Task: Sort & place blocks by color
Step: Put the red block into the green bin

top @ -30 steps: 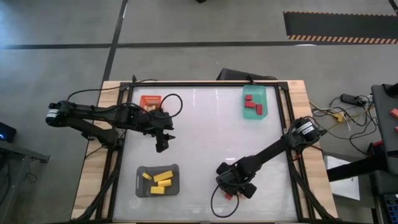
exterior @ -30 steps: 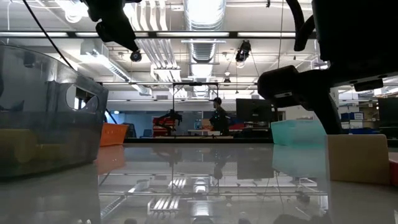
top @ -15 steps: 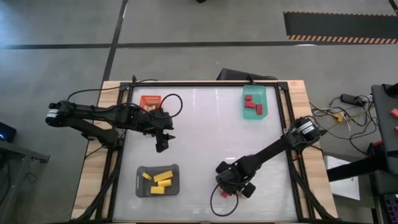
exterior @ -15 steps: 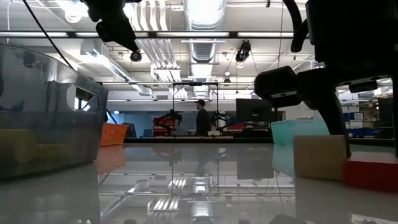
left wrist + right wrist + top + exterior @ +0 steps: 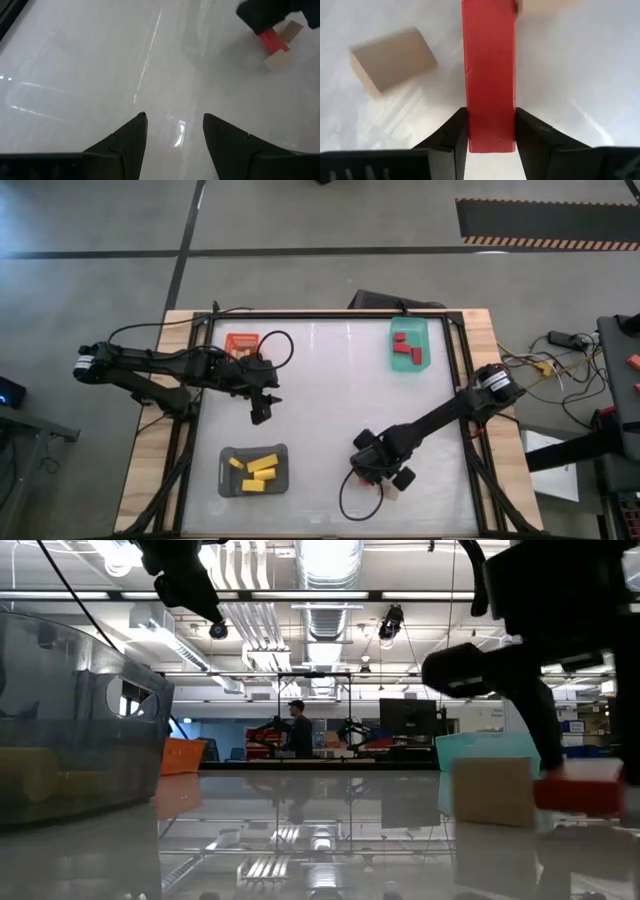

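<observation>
Grip is by the right tool, pinching a red block lengthwise near the surface's front edge for sorting, while the left tool waits spread.

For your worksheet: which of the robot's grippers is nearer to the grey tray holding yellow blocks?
Left. The left gripper hovers just beyond the grey tray; the right gripper, clamping a red block, is farther off beside it.

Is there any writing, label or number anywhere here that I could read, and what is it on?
None can be read.
The red block held by the right gripper: no marking.
The tan block: plain.
The striped strip on the floor: only a warning pattern, no words.
Background screens in the low view: too blurred.
</observation>
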Motion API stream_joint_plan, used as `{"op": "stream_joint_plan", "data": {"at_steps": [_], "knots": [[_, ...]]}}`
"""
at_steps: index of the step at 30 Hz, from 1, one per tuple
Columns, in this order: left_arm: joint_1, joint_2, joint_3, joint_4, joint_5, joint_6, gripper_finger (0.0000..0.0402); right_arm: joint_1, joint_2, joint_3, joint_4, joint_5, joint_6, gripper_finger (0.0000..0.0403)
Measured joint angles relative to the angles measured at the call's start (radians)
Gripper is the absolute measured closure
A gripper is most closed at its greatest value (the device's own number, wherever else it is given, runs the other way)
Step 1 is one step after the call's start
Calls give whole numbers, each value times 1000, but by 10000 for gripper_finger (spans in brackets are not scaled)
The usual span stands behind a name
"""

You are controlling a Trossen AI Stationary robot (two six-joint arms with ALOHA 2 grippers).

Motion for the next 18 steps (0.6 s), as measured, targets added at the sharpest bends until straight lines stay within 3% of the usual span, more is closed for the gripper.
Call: {"op": "stream_joint_plan", "data": {"at_steps": [9, 18], "knots": [[0, 0, 0, 4, -23, -1, 224, -42, -125, 10, -177, 74, 131, 282], [0, 0, 0, 9, -54, -4, 224, -128, -302, -6, -291, 281, 296, 281]]}}
